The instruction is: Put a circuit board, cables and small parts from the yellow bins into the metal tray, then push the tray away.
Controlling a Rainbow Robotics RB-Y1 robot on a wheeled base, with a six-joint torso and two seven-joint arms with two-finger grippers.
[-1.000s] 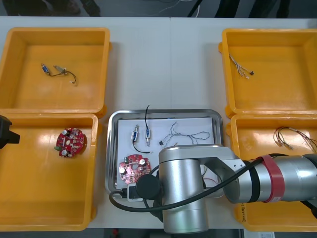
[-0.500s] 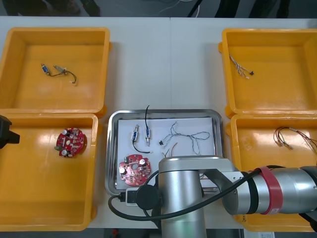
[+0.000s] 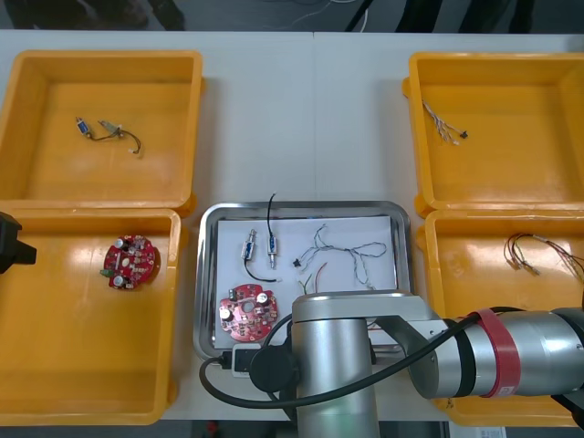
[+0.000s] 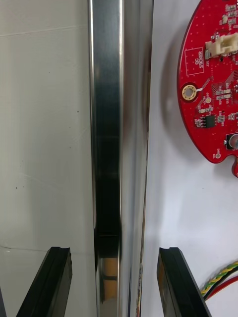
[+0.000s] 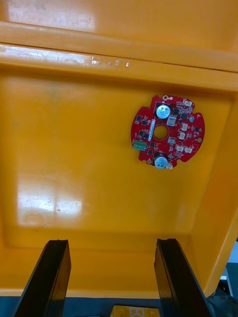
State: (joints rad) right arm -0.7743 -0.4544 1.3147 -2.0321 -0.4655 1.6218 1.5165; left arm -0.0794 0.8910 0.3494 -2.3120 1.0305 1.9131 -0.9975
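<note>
The tray [image 3: 206,274] sits near-centre on the table [image 3: 306,119], with its 6 o'clock edge under the right arm [image 3: 365,365]. The right gripper [image 4: 114,251] is released. Its fingers [image 4: 54,282] are spread astride that near rim, one over the table outside and the other over the white liner [image 4: 168,208] inside.

In the tray, the board [image 3: 246,311] lies at 7 o'clock, the small parts [image 3: 260,245] at 10 o'clock and the blue-white cable [image 3: 345,248] at 1 o'clock. The red-yellow cable [image 4: 223,280] is just beside the inner finger. A black cable [image 3: 271,212] pokes across the 12 o'clock rim.

Beyond that rim, a strip of table runs on between the far bins [image 3: 196,128]. At 9 and 3 o'clock the near bins [image 3: 175,310] sit just beside the tray's sides.

The left gripper [image 5: 111,243], also released, hangs over the 8 o'clock bin, where a second board [image 5: 167,131] lies near the far right corner.
</note>
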